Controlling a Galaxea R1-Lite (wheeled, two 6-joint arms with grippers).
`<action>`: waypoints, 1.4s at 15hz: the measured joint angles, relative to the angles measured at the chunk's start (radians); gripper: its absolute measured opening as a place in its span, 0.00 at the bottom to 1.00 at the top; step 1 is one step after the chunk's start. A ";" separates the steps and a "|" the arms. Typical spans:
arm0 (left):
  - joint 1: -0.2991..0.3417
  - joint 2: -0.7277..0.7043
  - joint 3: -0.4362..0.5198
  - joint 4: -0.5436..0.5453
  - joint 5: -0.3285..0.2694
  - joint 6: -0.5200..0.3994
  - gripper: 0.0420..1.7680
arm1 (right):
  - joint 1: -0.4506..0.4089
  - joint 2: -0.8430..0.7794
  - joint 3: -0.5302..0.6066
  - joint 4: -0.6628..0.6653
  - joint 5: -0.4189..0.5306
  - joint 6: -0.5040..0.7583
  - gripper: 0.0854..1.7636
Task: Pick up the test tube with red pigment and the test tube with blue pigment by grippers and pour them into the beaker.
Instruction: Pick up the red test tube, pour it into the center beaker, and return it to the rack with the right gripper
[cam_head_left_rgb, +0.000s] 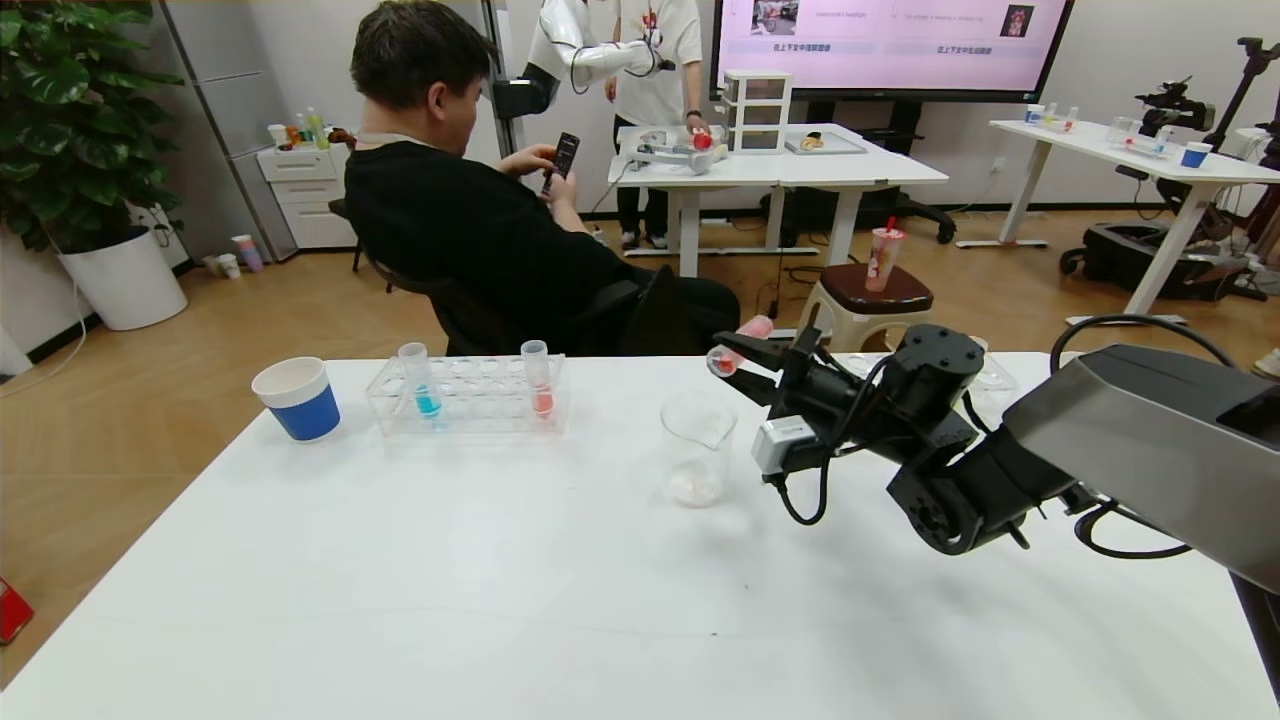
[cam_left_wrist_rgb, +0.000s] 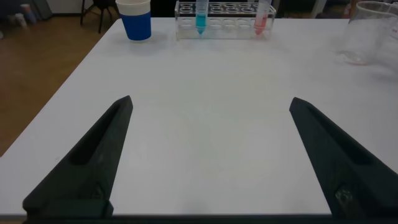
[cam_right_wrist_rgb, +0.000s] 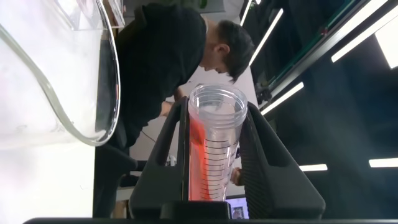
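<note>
My right gripper (cam_head_left_rgb: 735, 355) is shut on the test tube with red pigment (cam_head_left_rgb: 745, 338) and holds it tipped nearly level, its mouth to the upper right of the beaker's rim. In the right wrist view the tube (cam_right_wrist_rgb: 214, 143) sits between the fingers (cam_right_wrist_rgb: 171, 155), with orange-red liquid running along its wall. The clear beaker (cam_head_left_rgb: 697, 447) stands on the white table and shows at that view's edge (cam_right_wrist_rgb: 62, 74). The test tube with blue pigment (cam_head_left_rgb: 427, 385) stands upright in the clear rack (cam_head_left_rgb: 480, 412). The left gripper (cam_left_wrist_rgb: 211, 102) hovers open over bare table, out of the head view.
A second tube with pinkish-red liquid (cam_head_left_rgb: 540, 385) stands in the same rack. A blue-and-white paper cup (cam_head_left_rgb: 297, 398) sits left of the rack. A seated person in black (cam_head_left_rgb: 470, 220) is just behind the table's far edge (cam_head_left_rgb: 620, 358).
</note>
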 joint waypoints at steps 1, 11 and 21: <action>0.000 0.000 0.000 0.000 0.000 0.000 1.00 | 0.004 0.001 0.003 -0.003 0.000 -0.012 0.24; 0.000 0.000 0.000 0.000 0.000 0.000 1.00 | -0.006 0.020 0.000 -0.031 -0.001 -0.129 0.24; 0.000 0.000 0.000 0.000 0.000 0.000 1.00 | 0.011 0.023 -0.006 -0.033 0.006 -0.315 0.24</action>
